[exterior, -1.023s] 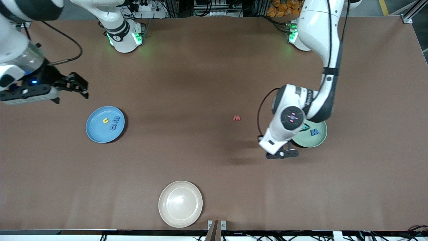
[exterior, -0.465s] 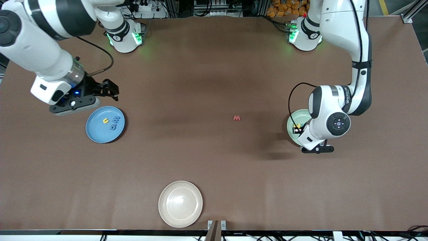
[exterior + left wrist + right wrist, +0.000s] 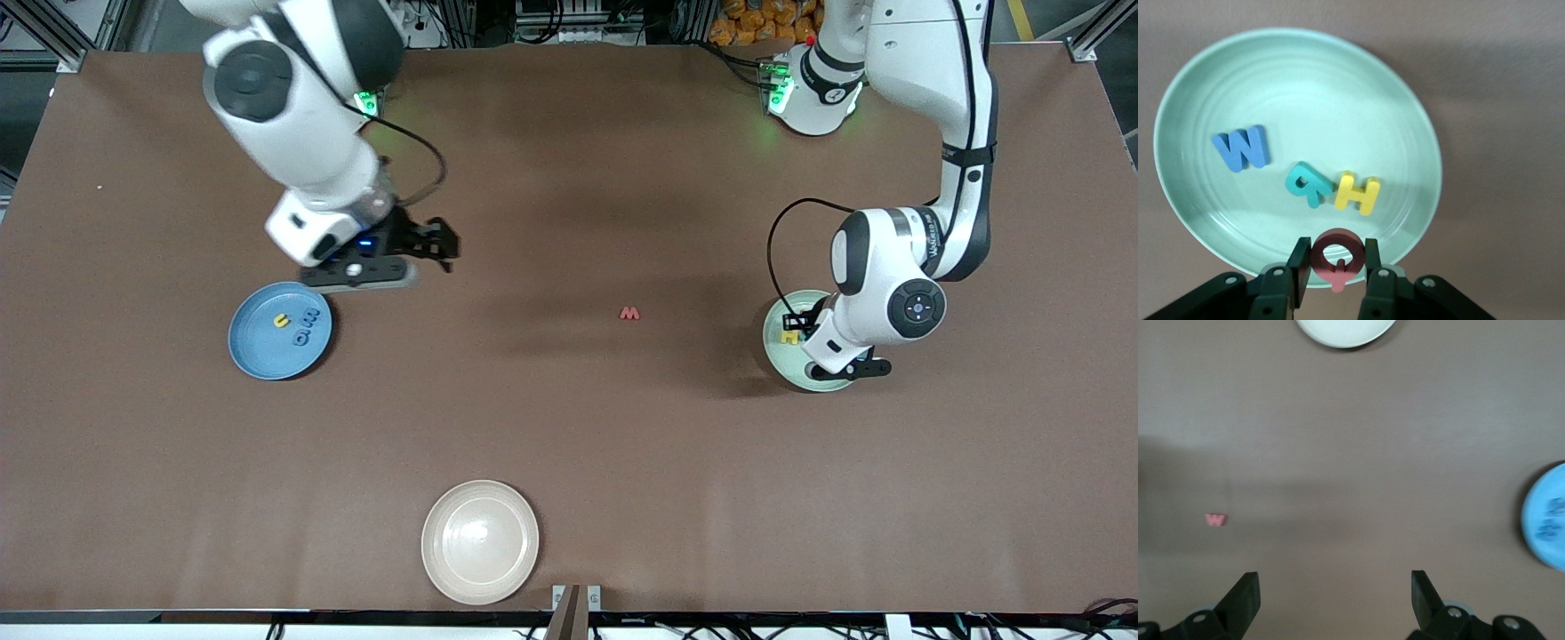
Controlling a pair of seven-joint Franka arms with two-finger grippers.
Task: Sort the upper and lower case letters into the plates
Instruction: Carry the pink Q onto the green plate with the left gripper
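Brown tabletop point(image 3: 569, 427) is carrying three plates and one loose letter. Toward the left arm's end, the mint green plate point(image 3: 781, 357) is holding a blue W point(image 3: 1240, 147), a teal R point(image 3: 1307, 183) and a yellow H point(image 3: 1357, 193); in the left wrist view the R and H are touching, with the W apart from them at about nine o'clock. The left gripper point(image 3: 1336, 259) is hanging over this plate's rim, its fingers point(image 3: 1299, 267) pinching a red Q point(image 3: 1336, 255).

Toward the right arm's end, the blue plate point(image 3: 258, 356) is holding a yellow u point(image 3: 281, 321) and some dark blue letters point(image 3: 304, 326) just beside it. A small red w point(image 3: 629, 313) is lying alone on the bare tabletop between the two plates, nearer the green one.

The right gripper point(image 3: 439, 246) is hovering over bare tabletop, at roughly two o'clock from the blue plate, its fingers point(image 3: 1243, 600) spread wide and holding nothing.

A cream plate point(image 3: 480, 541) is sitting nearest the front camera, well apart from everything else.
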